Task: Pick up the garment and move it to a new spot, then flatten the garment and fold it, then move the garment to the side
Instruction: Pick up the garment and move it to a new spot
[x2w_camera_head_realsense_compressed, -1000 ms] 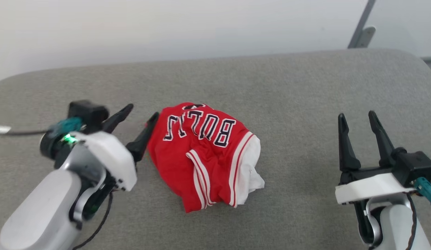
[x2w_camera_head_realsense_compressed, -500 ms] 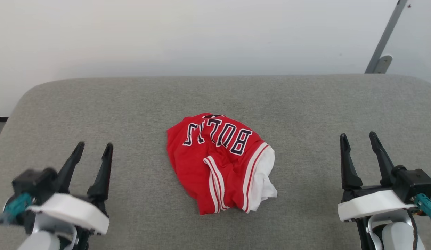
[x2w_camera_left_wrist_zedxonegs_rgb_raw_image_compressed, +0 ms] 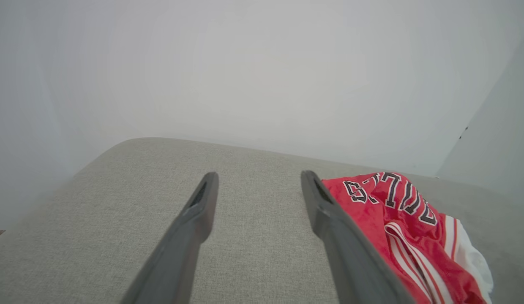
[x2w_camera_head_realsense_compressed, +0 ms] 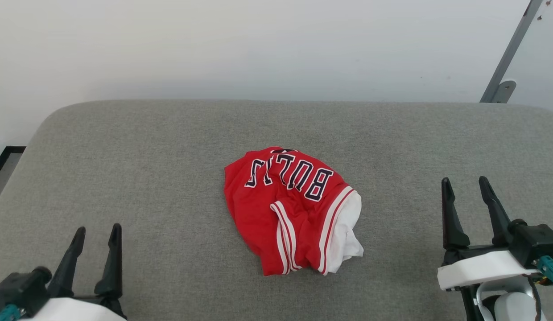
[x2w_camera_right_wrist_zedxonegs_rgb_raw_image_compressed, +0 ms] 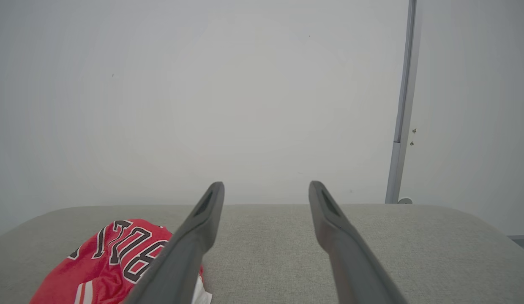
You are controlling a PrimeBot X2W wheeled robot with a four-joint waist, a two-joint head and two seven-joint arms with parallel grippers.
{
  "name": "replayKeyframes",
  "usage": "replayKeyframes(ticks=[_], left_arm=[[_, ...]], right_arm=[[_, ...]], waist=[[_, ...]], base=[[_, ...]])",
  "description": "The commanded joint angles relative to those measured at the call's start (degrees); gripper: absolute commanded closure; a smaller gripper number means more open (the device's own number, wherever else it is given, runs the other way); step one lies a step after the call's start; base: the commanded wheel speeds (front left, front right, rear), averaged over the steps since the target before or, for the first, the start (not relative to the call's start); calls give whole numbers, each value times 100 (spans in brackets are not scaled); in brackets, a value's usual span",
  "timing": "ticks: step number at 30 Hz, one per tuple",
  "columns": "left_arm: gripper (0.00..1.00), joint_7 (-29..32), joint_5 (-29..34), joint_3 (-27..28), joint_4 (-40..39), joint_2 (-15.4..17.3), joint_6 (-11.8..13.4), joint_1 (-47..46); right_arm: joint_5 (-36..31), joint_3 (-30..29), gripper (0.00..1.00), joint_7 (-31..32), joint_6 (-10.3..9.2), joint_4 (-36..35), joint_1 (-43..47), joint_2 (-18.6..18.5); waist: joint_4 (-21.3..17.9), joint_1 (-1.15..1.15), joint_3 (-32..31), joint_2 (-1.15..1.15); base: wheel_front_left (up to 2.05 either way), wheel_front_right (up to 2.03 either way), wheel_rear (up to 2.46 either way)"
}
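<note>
Garment (x2w_camera_head_realsense_compressed: 290,209): is lying crumpled in a heap on the grey counter (x2w_camera_head_realsense_compressed: 169,156), between the two hands and touching neither, with its "BULLS" lettering facing up.
Left hand (x2w_camera_head_realsense_compressed: 98,228): is standing with its fingers spread wide and gripping nothing. The garment is lying ahead of it and to its right, well apart.
Right hand (x2w_camera_head_realsense_compressed: 464,180): is likewise standing spread and empty. The garment is lying to its left, near and roughly level with its fingertips.
Long axis: the heap is running on a diagonal. Its lettered red end is pointing away towards the left hand's side, and its white sleeve end is trailing back towards the right hand's side.
Nearer hand: the right one is looking slightly closer, by way of the white sleeve.
Change from a second ago: the left hand, then just beside the garment's red edge, is now sitting drawn back and clear. The right hand and the heap are keeping their places, though the head view itself has been shifting.
</note>
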Motion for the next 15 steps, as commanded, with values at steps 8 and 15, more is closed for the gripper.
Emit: replayKeyframes(ticks=[8, 15], left_arm=[[0, -41, 594, 542, 148, -583, -520, 407], [0, -42, 1020, 958, 212, -1027, -912, 512]], right_arm=[[75, -69, 0, 0, 0, -36, 137, 1], [165, -152, 0, -9, 0, -53, 207, 0]], waist=[[6, 0, 9, 0], [-19, 0, 34, 0]], base=[[0, 0, 0], [0, 0, 0]])
